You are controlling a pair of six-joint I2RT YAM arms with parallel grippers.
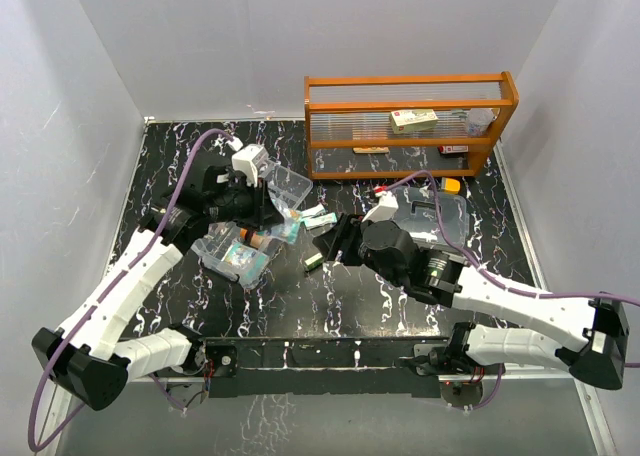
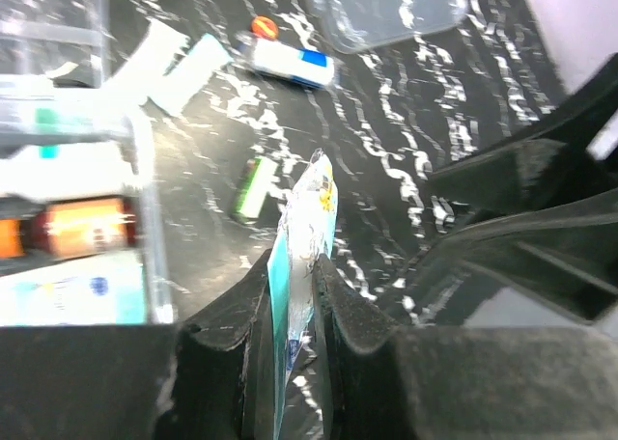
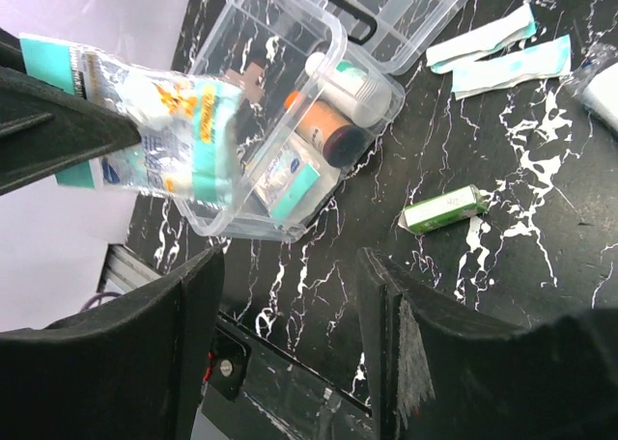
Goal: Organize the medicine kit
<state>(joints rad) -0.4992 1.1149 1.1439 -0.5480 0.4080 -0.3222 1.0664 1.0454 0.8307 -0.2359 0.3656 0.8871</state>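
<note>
Left fingers (image 2: 292, 266) clenched on thin packet (image 2: 311, 194), pinched by one short end so the rest hangs free, probably for lowering into box (image 3: 266, 35). Packet edge-on in left wrist view, long axis running straight out from fingers; in right wrist view free end points at box and overlaps its corner. Box on surface (image 1: 300, 306) left of centre, brown bottle (image 3: 323, 136) lying inside. Right fingers (image 3: 290, 276) spread, empty, near green tube (image 3: 442, 208), likely next pickup.

The packet (image 2: 314, 199) shows edge-on, print blurred, lower end hidden in the left claw (image 2: 293, 271); box (image 2: 152, 237) cut off left.
</note>
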